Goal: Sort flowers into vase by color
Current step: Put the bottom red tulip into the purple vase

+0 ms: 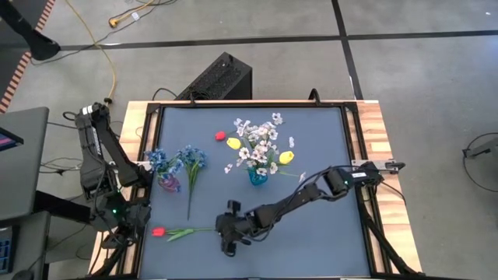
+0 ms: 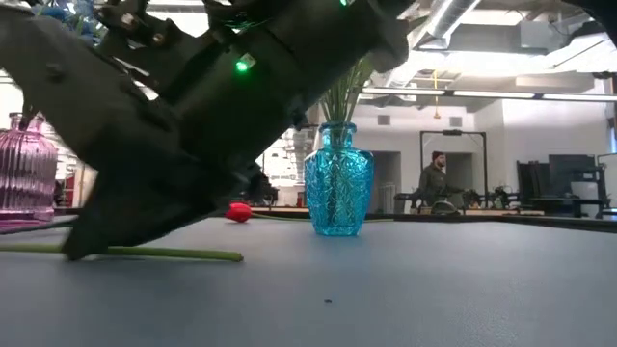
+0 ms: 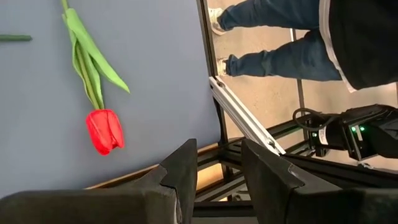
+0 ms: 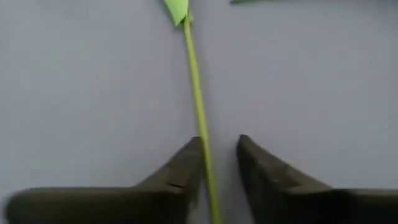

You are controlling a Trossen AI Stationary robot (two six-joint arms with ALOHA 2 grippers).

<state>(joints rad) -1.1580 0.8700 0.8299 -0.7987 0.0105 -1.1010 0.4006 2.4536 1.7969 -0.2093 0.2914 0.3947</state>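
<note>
The red tulip [image 1: 159, 231] is lying flat on the blue-grey table [image 1: 311, 233] near the front left corner, blossom pointing toward the left edge, thin green stem [image 1: 194, 229] running rightward. The right gripper [image 1: 227, 232] is sitting low at the stem's free end; in the right wrist view the stem [image 4: 198, 93] is passing between the two dark fingers [image 4: 180, 171], hugging one of them, with a gap showing to the other, so the jaws are narrowed around it but a firm pinch cannot be confirmed. Judgement: the flower is looking very light, the stem thin, somewhat stiff and likely slick plastic (prone to rolling or pivoting in a loose grip), so a hold on bare stem below the leaves [image 3: 87, 56] seems best, clear of the soft blossom. The left gripper [image 3: 219, 171] is waiting at the table's front left corner, fingers part-way apart and holding nothing. Around: a pink vase [image 1: 169, 183] with blue sprays [image 1: 159, 159], a loose blue spray [image 1: 192, 159] lying beside it, a blue vase [image 1: 257, 176] crowded with white blossoms [image 1: 257, 140], a yellow tulip [image 1: 286, 157] just beside it, and loose red [image 1: 220, 135] and yellow [image 1: 233, 143] blossoms behind. The loose spray is lying across the way toward the vases. A person [image 3: 298, 37] is standing off the table's edge.
</note>
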